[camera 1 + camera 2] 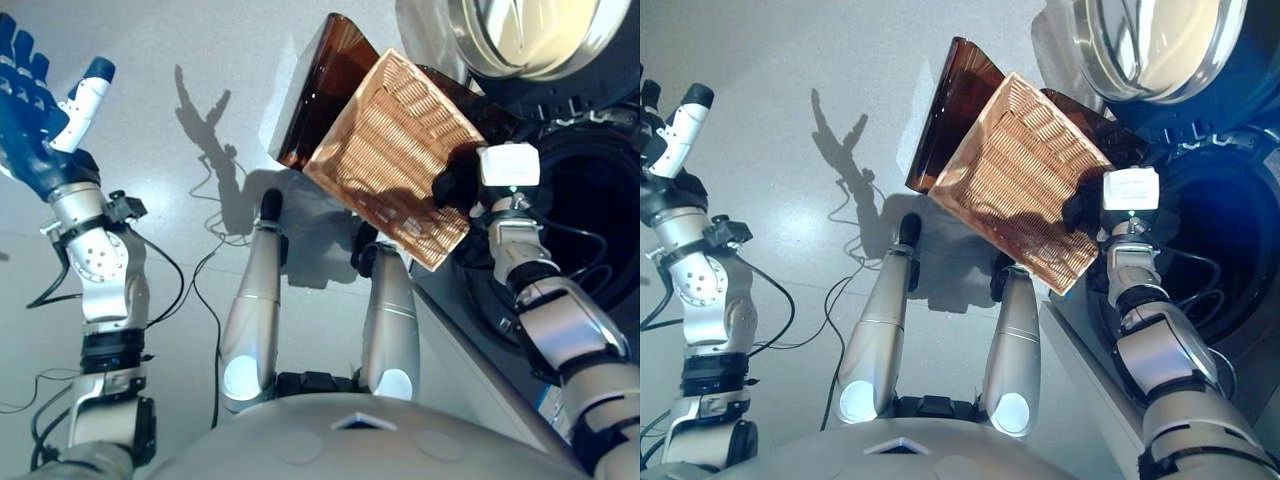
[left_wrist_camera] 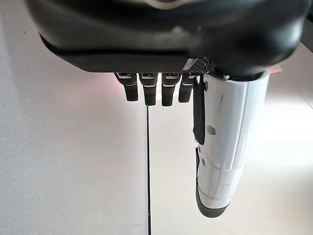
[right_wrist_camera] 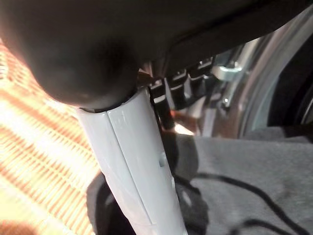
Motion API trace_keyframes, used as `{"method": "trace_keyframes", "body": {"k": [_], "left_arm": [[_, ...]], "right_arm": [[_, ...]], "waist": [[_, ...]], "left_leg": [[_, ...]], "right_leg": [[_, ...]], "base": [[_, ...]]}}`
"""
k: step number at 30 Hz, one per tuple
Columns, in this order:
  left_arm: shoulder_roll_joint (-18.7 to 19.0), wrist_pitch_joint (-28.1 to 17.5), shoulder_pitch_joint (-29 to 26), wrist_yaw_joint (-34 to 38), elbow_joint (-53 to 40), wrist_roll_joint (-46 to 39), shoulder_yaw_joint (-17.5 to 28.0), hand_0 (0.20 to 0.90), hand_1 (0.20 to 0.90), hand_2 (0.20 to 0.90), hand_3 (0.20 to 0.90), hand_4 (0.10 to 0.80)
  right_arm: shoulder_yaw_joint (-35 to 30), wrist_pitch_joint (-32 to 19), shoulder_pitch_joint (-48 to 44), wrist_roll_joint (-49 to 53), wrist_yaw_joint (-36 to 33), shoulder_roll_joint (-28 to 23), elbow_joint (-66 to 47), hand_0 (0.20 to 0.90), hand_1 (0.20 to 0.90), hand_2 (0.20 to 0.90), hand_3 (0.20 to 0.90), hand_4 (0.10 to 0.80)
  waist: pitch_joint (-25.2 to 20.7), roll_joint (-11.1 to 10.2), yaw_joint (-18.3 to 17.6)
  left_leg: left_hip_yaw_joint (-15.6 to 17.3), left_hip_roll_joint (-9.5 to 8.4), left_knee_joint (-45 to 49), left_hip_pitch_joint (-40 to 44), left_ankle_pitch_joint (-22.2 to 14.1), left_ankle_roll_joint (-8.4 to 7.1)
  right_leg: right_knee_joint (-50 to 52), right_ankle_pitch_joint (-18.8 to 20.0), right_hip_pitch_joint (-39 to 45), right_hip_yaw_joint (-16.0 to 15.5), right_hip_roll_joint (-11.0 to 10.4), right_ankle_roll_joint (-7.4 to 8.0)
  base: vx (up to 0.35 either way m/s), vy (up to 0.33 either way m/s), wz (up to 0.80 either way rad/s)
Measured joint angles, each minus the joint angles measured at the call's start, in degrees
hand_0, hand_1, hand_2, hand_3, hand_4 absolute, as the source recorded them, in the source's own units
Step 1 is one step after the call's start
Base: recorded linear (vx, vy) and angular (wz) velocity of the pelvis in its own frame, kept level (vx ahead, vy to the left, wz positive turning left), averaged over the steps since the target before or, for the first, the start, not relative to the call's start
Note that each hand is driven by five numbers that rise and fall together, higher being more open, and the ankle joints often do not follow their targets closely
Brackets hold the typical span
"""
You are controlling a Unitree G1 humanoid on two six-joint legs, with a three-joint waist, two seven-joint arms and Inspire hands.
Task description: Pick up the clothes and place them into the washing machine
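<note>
A tan wicker laundry basket [image 1: 395, 150] with ribbed walls stands upright on a brown see-through stand against the washing machine's dark drum opening [image 1: 590, 200]. My right hand [image 1: 455, 182] is open over the basket's rim next to the opening, its white thumb [image 3: 137, 161] lying along the ribbed wall [image 3: 39, 147]. A flat grey surface lies just past that hand, at the mouth of the drum. My left hand [image 1: 35, 110] is raised at the far left with fingers [image 2: 149, 93] straight, holding nothing.
The machine's round door [image 1: 520, 35] with its metal ring stands swung open above the drum. The washer's front [image 1: 480, 330] runs down the right side. Light grey floor [image 1: 150, 60] lies to the left and beyond the basket.
</note>
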Motion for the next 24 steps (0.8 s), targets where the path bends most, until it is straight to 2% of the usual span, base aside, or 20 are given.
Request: {"method": "trace_keyframes", "body": {"k": [1, 4, 7, 13, 19, 24], "left_arm": [[0.0, 0.0, 0.0, 0.0, -0.1, 0.1, 0.0, 0.900, 0.900, 0.900, 0.900, 0.800], [-0.4, 0.0, 0.7, 0.0, 0.0, 0.1, -0.1, 0.900, 0.900, 0.900, 0.900, 0.800], [-0.8, 0.0, 1.8, -0.2, 0.0, 0.4, -0.2, 0.900, 0.900, 0.900, 0.900, 0.800], [-1.5, -0.4, 4.1, -0.3, 0.7, 0.4, -0.3, 0.900, 0.900, 0.900, 0.900, 0.800], [-2.3, -0.4, 5.5, -2.2, 1.7, 0.4, -2.6, 0.900, 0.900, 0.900, 0.900, 0.800], [-1.7, -0.4, 5.5, -3.0, 1.9, 0.4, -2.9, 0.900, 0.900, 0.900, 0.900, 0.800]], "right_arm": [[-2.3, 0.1, 1.4, 0.6, -1.2, 0.5, -2.5, 0.900, 0.900, 0.900, 0.900, 0.800], [-3.2, 0.1, 3.5, 1.9, -2.0, 1.7, -4.0, 0.900, 0.900, 0.900, 0.900, 0.800], [-5.9, -0.4, 9.1, 3.3, -3.8, 3.1, -9.3, 0.900, 0.900, 0.900, 0.900, 0.800], [-9.7, -0.7, 15.0, 4.4, -5.8, 3.8, -12.1, 0.900, 0.900, 0.900, 0.900, 0.800], [-8.5, -0.6, 19.0, 4.0, -5.7, 5.0, -8.1, 0.900, 0.900, 0.900, 0.900, 0.800], [-5.5, -0.7, 17.2, 1.5, -5.6, 5.0, -6.0, 0.900, 0.900, 0.900, 0.900, 0.800]], "waist": [[0.0, 0.0, 0.1], [0.0, 0.0, 0.0], [0.0, -0.1, -0.2], [-0.5, -0.2, -1.2], [-2.8, -0.4, -1.5], [-3.7, -0.2, -1.2]], "left_leg": [[-0.1, 0.06, -1.6, 0.8, 0.8, -0.02], [-0.1, 0.15, -5.6, 4.4, 2.4, 0.09], [-0.6, 0.87, -13.3, 12.3, 5.2, 0.04], [-1.4, 1.09, -19.0, 21.0, 6.8, 0.02], [-3.1, 1.78, -25.9, 27.3, 9.5, -0.13], [-3.1, 1.59, -24.2, 25.5, 9.4, -0.29]], "right_leg": [[-1.4, 0.4, 0.8, -0.1, 0.1, 0.04], [-4.9, 1.7, 4.1, -0.4, 0.0, 0.21], [-11.3, 3.9, 11.8, -1.9, 0.2, 0.11], [-15.8, 4.3, 20.5, -3.3, 0.1, 0.19], [-21.3, 5.5, 27.4, -6.1, 0.3, 0.16], [-18.9, 5.1, 25.3, -6.0, 0.3, -0.11]], "base": [[-0.001, -0.035, 0.04], [0.010, -0.013, 0.00], [0.065, -0.047, 0.04], [0.063, -0.028, 0.07], [0.022, -0.014, 0.15], [-0.124, -0.018, 0.01]]}}
